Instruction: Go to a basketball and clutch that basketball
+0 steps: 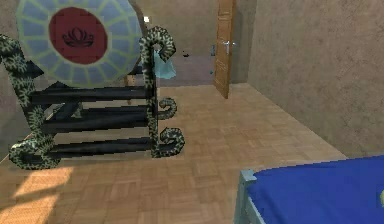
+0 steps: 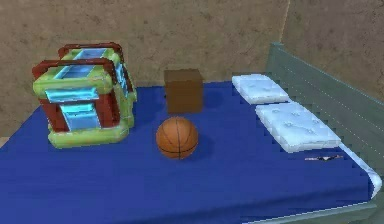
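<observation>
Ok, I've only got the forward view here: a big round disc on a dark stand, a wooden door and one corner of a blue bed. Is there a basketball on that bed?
Observer: Yes. In the arm side view an orange basketball lies on the blue bed, near the middle of the cover.
Operator: Anything close to it?
Observer: A brown box stands farther back on the bed, apart from the ball.
Operator: And toward that view's right?
Observer: Two white pillows lie in a row along the headboard.
</observation>
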